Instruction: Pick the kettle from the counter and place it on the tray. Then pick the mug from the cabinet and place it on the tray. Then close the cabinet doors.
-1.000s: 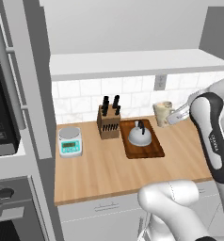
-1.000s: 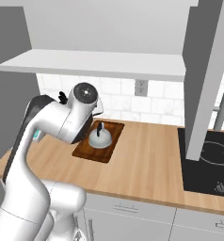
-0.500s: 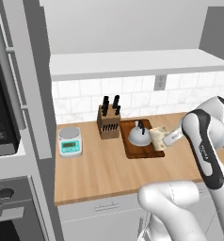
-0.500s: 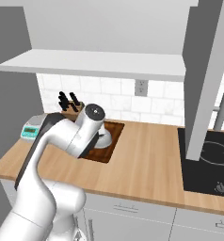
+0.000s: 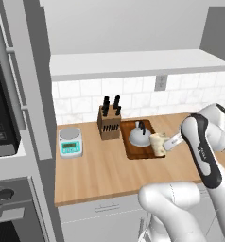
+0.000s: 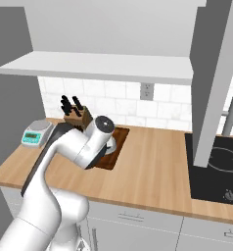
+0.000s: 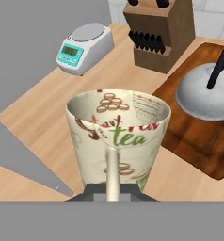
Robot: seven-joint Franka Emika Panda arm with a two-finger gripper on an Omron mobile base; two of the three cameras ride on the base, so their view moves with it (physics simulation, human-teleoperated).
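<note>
The silver-grey kettle (image 5: 141, 135) sits on the dark-brown tray (image 5: 133, 152) on the wooden counter (image 5: 95, 175). My gripper (image 5: 164, 143) is shut on the cream mug (image 5: 157, 143) and holds it in the air in front of the tray. In the hand view the mug (image 7: 117, 136), printed with "tea", hangs by its handle from my gripper (image 7: 113, 189), with the kettle (image 7: 207, 93) and tray (image 7: 198, 141) to its right. The cabinet (image 5: 133, 64) hangs above, and its doors (image 5: 31, 80) stand open.
A knife block (image 5: 109, 122) stands left of the tray, against the tiled wall. A teal-faced scale (image 5: 70, 142) sits further left. An oven column (image 5: 5, 142) borders the counter's left end. A black cooktop (image 6: 217, 166) lies to the right, below the open right door (image 6: 214, 73).
My arm has swung the mug down and leftward from near the back wall at the right to a spot in the air in front of the tray. The grip has stayed shut.
</note>
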